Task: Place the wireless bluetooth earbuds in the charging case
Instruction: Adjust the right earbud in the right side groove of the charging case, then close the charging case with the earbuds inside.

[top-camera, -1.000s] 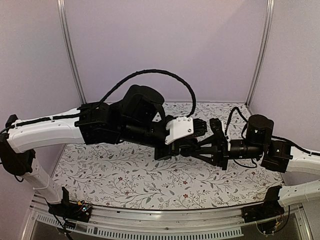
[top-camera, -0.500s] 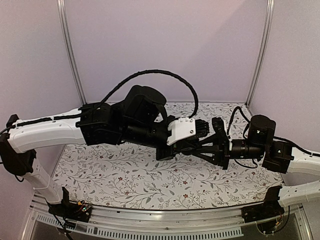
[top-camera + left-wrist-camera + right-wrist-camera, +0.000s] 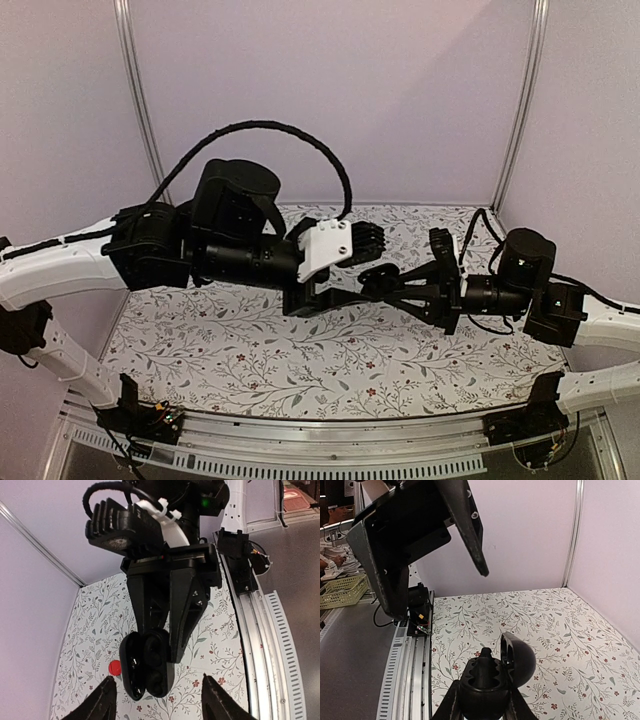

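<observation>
Table (image 3: 250, 350): white covering printed with leaves and small red flowers.
One flat red disc (image 3: 115, 668) lies directly on it, towards a wall-side edge.

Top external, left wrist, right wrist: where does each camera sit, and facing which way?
Top external: above, behind the bases, looking down at the table; both arms show.
Left wrist: on left arm, faces the right tool gripping the open charging case; own fingertips below.
Right wrist: on right arm, faces the open left tool; own fingers hold the case.
Shared: both wrist views show the case.
</observation>
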Robot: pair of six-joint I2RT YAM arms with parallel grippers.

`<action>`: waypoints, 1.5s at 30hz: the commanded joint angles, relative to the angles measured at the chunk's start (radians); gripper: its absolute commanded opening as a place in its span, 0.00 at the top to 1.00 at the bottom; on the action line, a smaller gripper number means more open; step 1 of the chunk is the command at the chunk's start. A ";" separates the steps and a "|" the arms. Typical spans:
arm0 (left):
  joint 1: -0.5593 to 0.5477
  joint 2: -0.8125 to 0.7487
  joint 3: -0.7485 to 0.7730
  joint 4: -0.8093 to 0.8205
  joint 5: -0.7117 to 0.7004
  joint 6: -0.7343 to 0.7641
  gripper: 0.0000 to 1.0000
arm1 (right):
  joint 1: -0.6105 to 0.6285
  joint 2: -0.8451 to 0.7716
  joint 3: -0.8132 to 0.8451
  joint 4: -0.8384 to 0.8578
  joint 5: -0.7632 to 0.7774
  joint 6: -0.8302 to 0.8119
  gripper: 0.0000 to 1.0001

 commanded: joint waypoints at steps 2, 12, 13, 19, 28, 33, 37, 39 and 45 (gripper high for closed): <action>0.056 -0.076 -0.062 0.074 0.017 -0.013 0.41 | 0.006 -0.005 -0.015 0.050 -0.013 0.002 1.00; 0.082 -0.056 -0.116 0.104 0.083 0.003 0.23 | 0.005 -0.007 -0.003 0.091 -0.096 0.000 1.00; 0.082 -0.053 -0.117 0.108 0.098 0.004 0.22 | 0.005 -0.009 -0.001 0.091 -0.096 0.000 1.00; 0.065 -0.020 -0.118 0.112 0.172 0.022 0.24 | 0.005 -0.008 0.007 0.093 -0.089 0.015 1.00; 0.024 0.032 -0.084 0.091 0.148 0.053 0.33 | 0.005 -0.010 0.007 0.118 -0.077 0.053 1.00; -0.005 0.012 -0.088 0.107 0.106 0.077 0.40 | 0.004 -0.006 0.004 0.121 -0.034 0.089 1.00; -0.034 0.012 -0.089 0.113 0.027 0.105 0.43 | 0.000 0.001 0.004 0.127 0.015 0.177 1.00; -0.051 0.015 -0.092 0.124 -0.022 0.121 0.43 | -0.002 0.001 0.001 0.132 0.036 0.218 1.00; -0.089 0.042 -0.096 0.156 -0.156 0.168 0.43 | -0.004 0.001 0.001 0.135 0.075 0.341 1.00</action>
